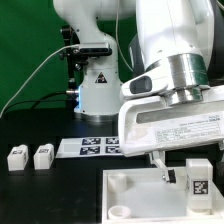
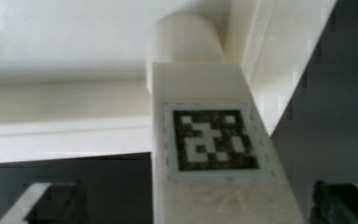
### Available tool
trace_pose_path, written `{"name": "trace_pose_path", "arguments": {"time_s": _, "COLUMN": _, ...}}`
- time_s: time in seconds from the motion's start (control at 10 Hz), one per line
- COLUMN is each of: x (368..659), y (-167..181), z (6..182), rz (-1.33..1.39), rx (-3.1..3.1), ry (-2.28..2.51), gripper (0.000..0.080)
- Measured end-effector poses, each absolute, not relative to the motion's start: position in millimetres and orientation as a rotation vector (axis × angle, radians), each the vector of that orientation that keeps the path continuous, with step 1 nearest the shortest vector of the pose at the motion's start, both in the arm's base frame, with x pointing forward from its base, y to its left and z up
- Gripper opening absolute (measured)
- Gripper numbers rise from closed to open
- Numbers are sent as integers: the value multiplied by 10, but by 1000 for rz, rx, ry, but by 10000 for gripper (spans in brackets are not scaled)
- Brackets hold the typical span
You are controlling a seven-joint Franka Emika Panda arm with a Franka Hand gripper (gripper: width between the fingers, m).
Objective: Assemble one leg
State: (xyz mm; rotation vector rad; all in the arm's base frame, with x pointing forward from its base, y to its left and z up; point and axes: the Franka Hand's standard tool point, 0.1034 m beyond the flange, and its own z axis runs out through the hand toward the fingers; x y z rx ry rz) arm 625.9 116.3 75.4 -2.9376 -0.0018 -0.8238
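Table (image 1: 40, 195): plain black top. The white robot base (image 1: 95, 100) sits at the back, and a white cable (image 1: 30, 85) loops off toward the exterior view's left.
Far left: first spare block (image 1: 17, 156) and second spare block (image 1: 42, 155) sit side by side, each with a tag.
Marker board (image 1: 95, 147): flat white strip of tags, just right of those two.
Writing: there's a triangle warning sticker (image 1: 100, 78) on the base and a printed label (image 1: 190, 125) on the gripper body. Both are way too small to read.
Tray piece (image 1: 135, 195): big white slab at the front.
Leg (image 1: 197, 178): standing upright at the tray piece's right end, tag facing the camera. Can't tell if it's seated in a socket.
Gripper (image 1: 190, 172): fingers spread apart and gripping nothing, straddling the leg.
Wrist view only: close-up of the leg's tag (image 2: 215, 140) and its rounded end. The dark fingers (image 2: 43, 205) are on either side with clear gaps.
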Motion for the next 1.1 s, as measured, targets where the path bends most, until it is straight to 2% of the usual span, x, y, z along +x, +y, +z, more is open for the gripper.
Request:
{"name": "trace_pose_path", "arguments": {"time_s": 0.8, "x": 6259, "y": 1164, "z": 755, "rz": -823, "rx": -2937, "ry": -1, "gripper": 649}}
{"name": "trace_pose_path", "arguments": {"time_s": 1.1, "x": 6241, "y": 1219, "z": 911, "rz": -637, "rx": -2946, "ry": 82, "gripper": 649}}
